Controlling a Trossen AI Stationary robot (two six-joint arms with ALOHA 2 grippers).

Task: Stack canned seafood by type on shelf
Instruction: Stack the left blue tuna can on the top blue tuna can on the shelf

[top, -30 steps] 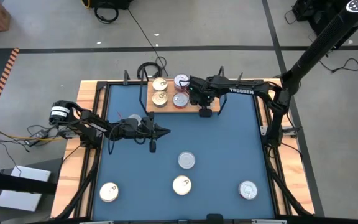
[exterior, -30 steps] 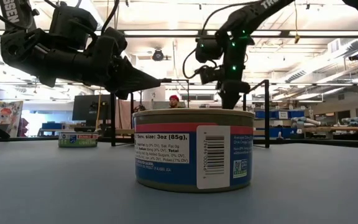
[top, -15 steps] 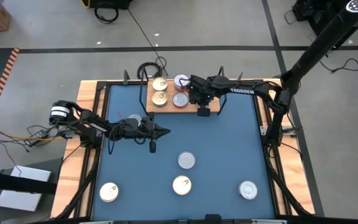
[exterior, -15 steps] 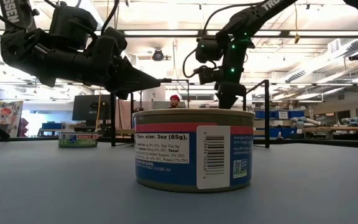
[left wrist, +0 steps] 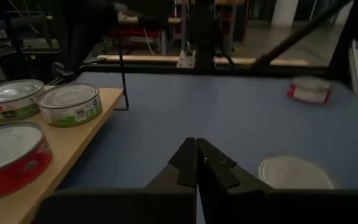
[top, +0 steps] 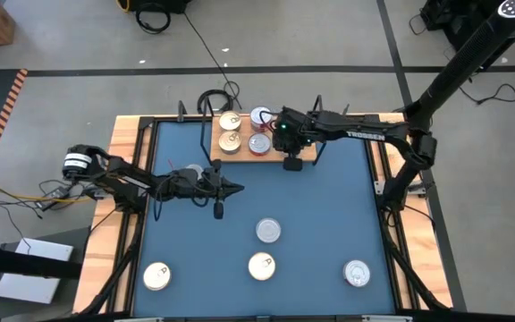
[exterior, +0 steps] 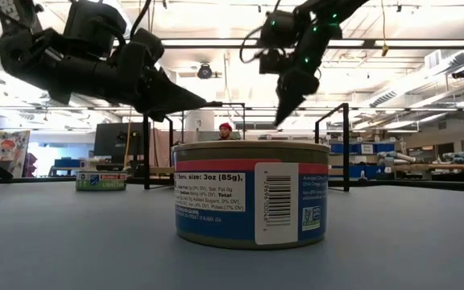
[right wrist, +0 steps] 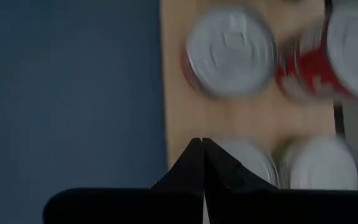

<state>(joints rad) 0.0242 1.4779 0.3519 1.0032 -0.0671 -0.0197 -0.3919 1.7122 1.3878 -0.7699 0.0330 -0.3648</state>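
Observation:
The shelf [top: 275, 154] is a light-wood board at the table's far edge. Six tins stand flat on it: two gold-topped ones [top: 230, 122] [top: 230, 141], two red-sided ones [top: 261, 116] [top: 259, 143] and two green-sided ones. Several more tins stand on the blue table: [top: 268, 231], [top: 261, 266], [top: 156, 275], [top: 356, 273]. My right gripper [right wrist: 202, 144] is shut and empty; it hovers above the shelf's right part [top: 282, 134], tipped at a slant [exterior: 280, 121]. My left gripper [left wrist: 196, 149] is shut and empty, held level above the table left of centre [top: 237, 188].
Black wire frames [exterior: 158, 153] [exterior: 333, 145] stand at the shelf's two ends. The shelf's right half [top: 298, 152] holds two green-sided tins. One tin [exterior: 250, 193] fills the low view's foreground. A raised wooden rim [top: 123, 179] borders the table. A person shows far behind [exterior: 226, 129].
My right gripper has risen from close above the shelf and tipped from pointing straight down to a slant, its fingers staying together. The tins have kept their places.

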